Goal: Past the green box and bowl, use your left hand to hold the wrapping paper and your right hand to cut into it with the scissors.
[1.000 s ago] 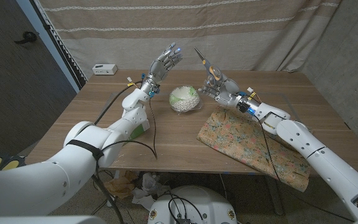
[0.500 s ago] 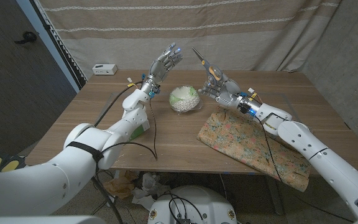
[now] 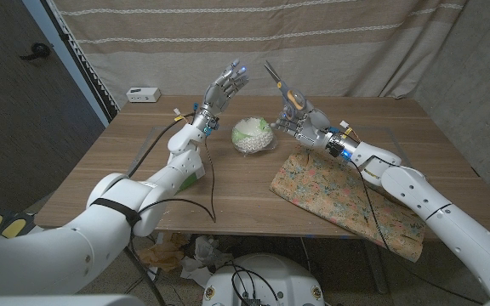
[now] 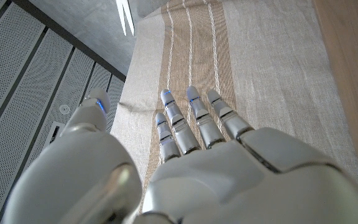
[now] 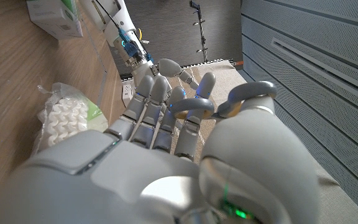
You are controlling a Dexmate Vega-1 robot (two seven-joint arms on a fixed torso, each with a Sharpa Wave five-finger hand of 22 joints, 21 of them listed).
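Both hands were up off the table at this moment. Right hand (image 3: 300, 116) was part open, thumb and a finger through the loops of the scissors (image 3: 281, 86); grey loops visible between thumb and fingers in the right wrist view, blades pointing up and away, can't tell if blades were apart or together. Left hand (image 3: 226, 85) was raised over the far part of the table (image 3: 134, 161), fingers straight and spread, holding nothing. Bowl (image 3: 253, 134) sat between the two hands, under them, with something pale and bumpy in it. Green box (image 3: 192, 174) lay mostly hidden behind the left forearm. Wrapping paper (image 3: 330, 191) was flat on the table beneath the right forearm, floral print, near corner hanging over the front edge. Neither hand touched it. Judgement on handling: thin sheet, light, limp, will slide on the wood and buckle if pushed by the blades. It probably tears if pulled against the cut. Left hand should press down on a flat part of the sheet close beside the cut line, not pinch a corner. Best entry for the scissors looks like the far left edge nearest the bowl, since it lies free. Overhanging corner is a poor hold, no support under it.
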